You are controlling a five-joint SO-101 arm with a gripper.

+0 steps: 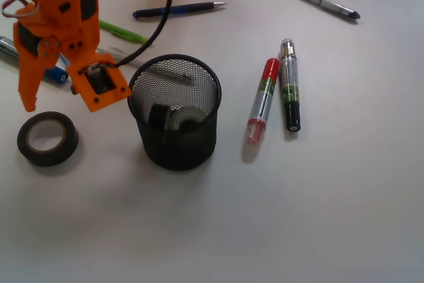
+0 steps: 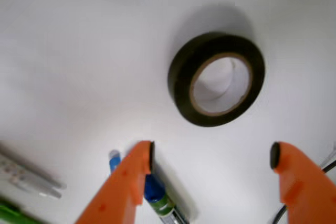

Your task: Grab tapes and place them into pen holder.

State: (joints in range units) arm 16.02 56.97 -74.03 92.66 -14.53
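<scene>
Orange fingers (image 2: 137, 174) of the gripper (image 2: 211, 156) fill the bottom of the wrist view, spread wide apart with nothing between them. Just beyond them a dark tape roll (image 2: 216, 78) with a pale core lies flat on the white bench (image 2: 79, 51). From the front, that roll (image 1: 47, 138) sits left of the black mesh pen holder (image 1: 175, 112), well apart from it, with the gripper (image 1: 63, 94) hovering above it. Two smaller rolls (image 1: 177, 118) rest inside the holder. Pens (image 1: 275, 93) lie to its right.
</scene>
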